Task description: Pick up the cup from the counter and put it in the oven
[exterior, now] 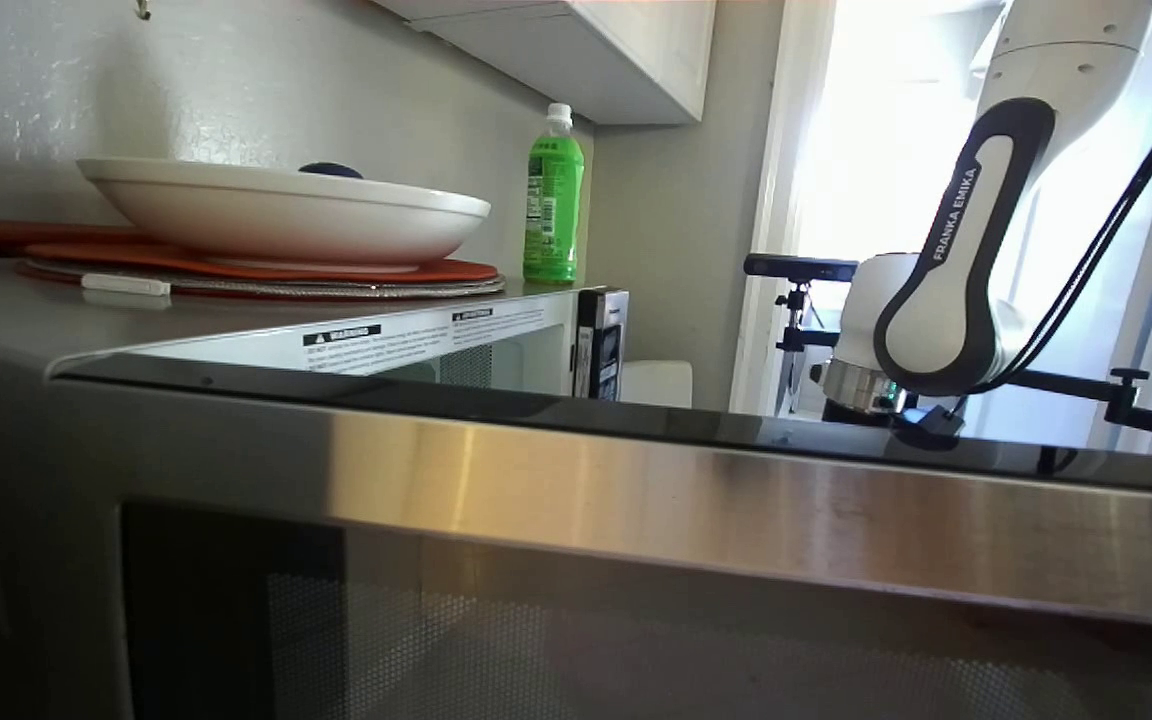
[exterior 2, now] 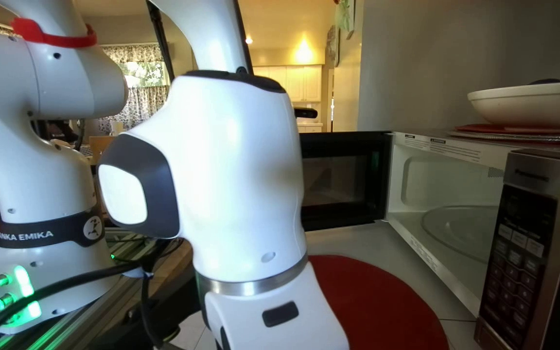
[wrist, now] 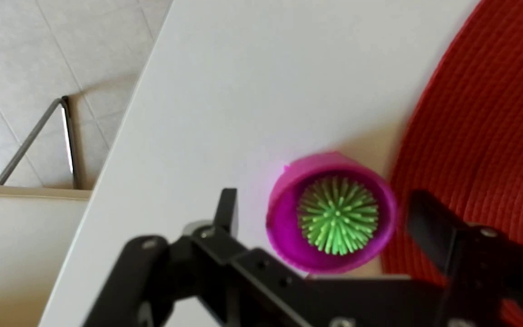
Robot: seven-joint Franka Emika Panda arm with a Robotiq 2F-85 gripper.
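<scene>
In the wrist view a magenta cup with a green spiky ball inside stands on the pale counter, beside a red mat. My gripper is open. Its fingers are on either side of the cup, with a gap at the left finger; whether the right one touches the cup is hard to tell. The oven is a microwave with its door swung open and its glass turntable showing in an exterior view. The door's outside fills much of an exterior view. The cup and gripper fingers are hidden in both exterior views.
The round red mat lies right of the cup and before the microwave. A white bowl on red mats and a green bottle stand on the microwave. The counter's edge drops to a tiled floor.
</scene>
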